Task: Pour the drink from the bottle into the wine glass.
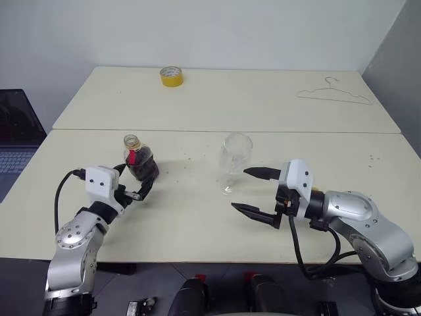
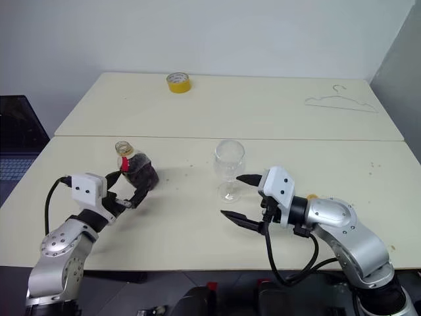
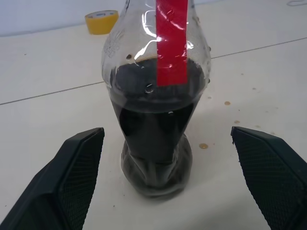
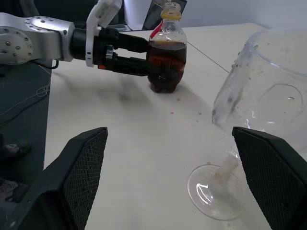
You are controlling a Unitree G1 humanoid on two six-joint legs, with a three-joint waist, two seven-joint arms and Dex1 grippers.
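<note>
Left gripper (image 1: pixel 137 182) jaws wide open, bottle (image 1: pixel 139 162) upright between them on the table (image 1: pixel 197 224), not clamped. Right gripper (image 1: pixel 248 192) jaws also wide open, empty; wine glass (image 1: pixel 235 162) upright just beyond its fingertips.

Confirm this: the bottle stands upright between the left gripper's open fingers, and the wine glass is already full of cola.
Not quite: the wine glass is empty, as the right wrist view shows. The bottle does stand upright between the left gripper's open fingers.
</note>
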